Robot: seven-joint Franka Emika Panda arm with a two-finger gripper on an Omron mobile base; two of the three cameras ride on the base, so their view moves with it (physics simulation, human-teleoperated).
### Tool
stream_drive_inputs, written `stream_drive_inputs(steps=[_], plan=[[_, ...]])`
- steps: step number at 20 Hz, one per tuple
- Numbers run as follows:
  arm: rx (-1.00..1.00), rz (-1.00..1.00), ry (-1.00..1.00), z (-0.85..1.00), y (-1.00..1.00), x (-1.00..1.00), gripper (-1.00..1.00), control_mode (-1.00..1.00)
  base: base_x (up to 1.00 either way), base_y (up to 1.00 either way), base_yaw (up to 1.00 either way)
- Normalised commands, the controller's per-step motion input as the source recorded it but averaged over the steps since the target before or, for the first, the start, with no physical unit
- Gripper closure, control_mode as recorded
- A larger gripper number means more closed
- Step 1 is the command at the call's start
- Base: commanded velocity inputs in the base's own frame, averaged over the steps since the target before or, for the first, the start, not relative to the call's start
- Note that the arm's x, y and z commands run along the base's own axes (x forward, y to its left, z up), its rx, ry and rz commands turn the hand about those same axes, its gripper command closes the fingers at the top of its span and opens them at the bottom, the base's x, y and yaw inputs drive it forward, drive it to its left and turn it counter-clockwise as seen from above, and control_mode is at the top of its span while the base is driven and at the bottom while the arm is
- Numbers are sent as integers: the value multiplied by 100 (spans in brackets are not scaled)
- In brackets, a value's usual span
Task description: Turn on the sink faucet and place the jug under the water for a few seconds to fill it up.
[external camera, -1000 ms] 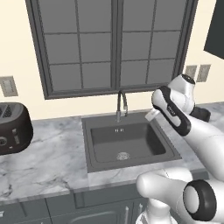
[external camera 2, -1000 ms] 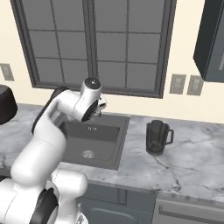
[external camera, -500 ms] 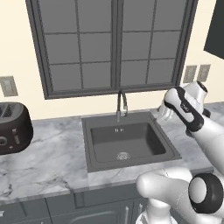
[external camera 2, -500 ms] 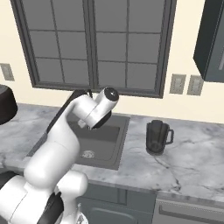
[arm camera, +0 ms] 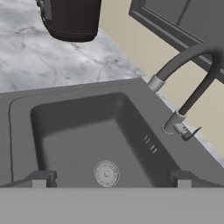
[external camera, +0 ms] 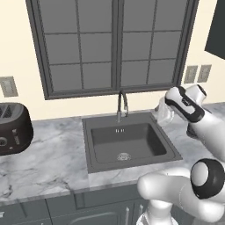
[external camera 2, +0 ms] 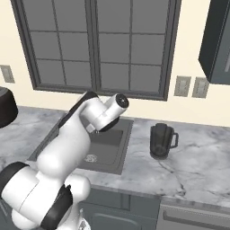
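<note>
The sink faucet stands behind the sink, its spout curving over the basin, and no water shows at it. In the hand view the faucet rises at the right with its small lever at the base. My gripper hangs open over the sink, above the round drain, with nothing between the fingers. The dark jug stands upright on the marble right of the sink, and the toaster sits at the top of the hand view, apart from the gripper.
A black toaster stands on the counter at the far left. A window fills the wall behind the faucet, with outlets to its right. A dark cabinet hangs at the upper right.
The arm has swung right, away from the faucet and across the sink toward the jug's side. The gripper has stayed open. Nothing else moved.
</note>
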Motion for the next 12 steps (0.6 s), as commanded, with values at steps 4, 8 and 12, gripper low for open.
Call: stream_drive_inputs(steps=[4,8,12], plan=[[0,2,0,-5,16,48,-100,-100,0,0,0],[0,0,0,-9,14,37,-100,-100,0,0,0],[2,0,0,-11,10,22,-100,-100,0,0,0]])
